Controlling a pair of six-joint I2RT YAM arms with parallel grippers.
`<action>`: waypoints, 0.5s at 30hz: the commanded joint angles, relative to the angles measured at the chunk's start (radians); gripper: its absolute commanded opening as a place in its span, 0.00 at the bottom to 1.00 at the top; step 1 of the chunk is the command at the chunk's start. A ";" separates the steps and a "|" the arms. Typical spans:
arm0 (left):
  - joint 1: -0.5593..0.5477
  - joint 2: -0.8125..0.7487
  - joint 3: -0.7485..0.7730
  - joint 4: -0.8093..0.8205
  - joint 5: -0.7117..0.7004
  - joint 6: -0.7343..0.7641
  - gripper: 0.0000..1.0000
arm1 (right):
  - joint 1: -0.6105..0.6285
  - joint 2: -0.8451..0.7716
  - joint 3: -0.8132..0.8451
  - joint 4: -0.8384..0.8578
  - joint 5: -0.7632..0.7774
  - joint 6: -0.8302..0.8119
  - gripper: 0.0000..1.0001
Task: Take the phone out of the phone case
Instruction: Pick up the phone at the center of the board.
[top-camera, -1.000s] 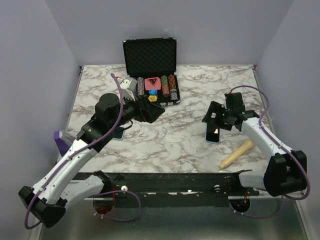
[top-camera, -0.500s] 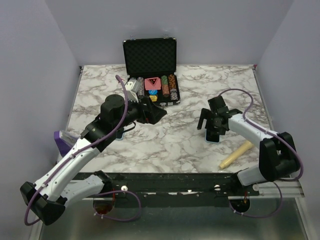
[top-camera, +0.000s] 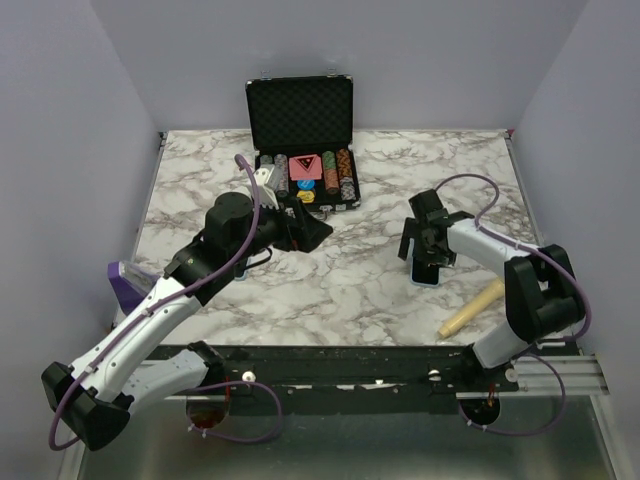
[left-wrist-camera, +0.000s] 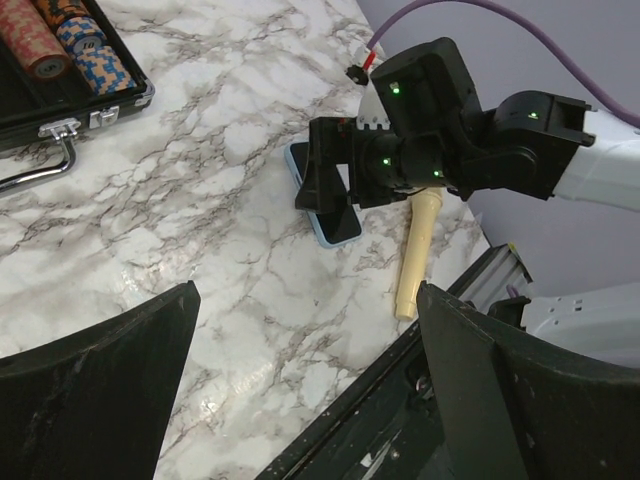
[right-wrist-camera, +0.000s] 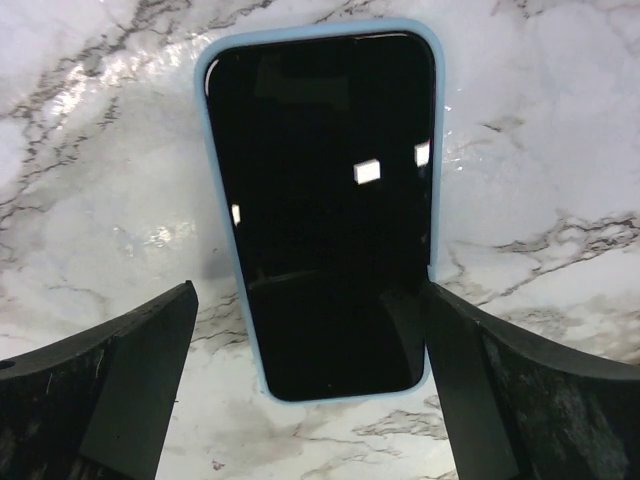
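Observation:
A black-screened phone (right-wrist-camera: 325, 170) lies face up in a light blue phone case (right-wrist-camera: 213, 200) on the marble table, right of centre (top-camera: 427, 274). My right gripper (right-wrist-camera: 308, 292) hangs open just above it. Its fingers straddle the phone's near end, and the right finger (right-wrist-camera: 470, 380) is close against the case's edge. From the left wrist view, the right gripper (left-wrist-camera: 335, 180) covers most of the phone (left-wrist-camera: 338, 230). My left gripper (top-camera: 316, 230) is open and empty above the table's middle, well left of the phone, its fingers (left-wrist-camera: 120, 370) wide apart.
An open black chip case (top-camera: 300, 110) with poker chips stands at the back centre. A pale wooden rod (top-camera: 473, 308) lies near the front edge, right of the phone. A purple object (top-camera: 125, 280) sits at the table's left edge.
The right gripper came down and turned over the phone. The left gripper edged slightly down. Both stayed open.

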 joint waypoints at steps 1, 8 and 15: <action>-0.012 -0.017 -0.012 0.000 -0.006 -0.012 0.99 | -0.001 0.058 0.033 -0.004 0.040 -0.012 1.00; -0.015 -0.022 -0.028 0.005 -0.008 -0.014 0.99 | -0.001 0.076 0.028 0.003 0.060 -0.046 1.00; -0.018 -0.009 -0.028 0.025 0.009 -0.017 0.99 | -0.001 0.044 0.059 0.019 0.037 -0.109 1.00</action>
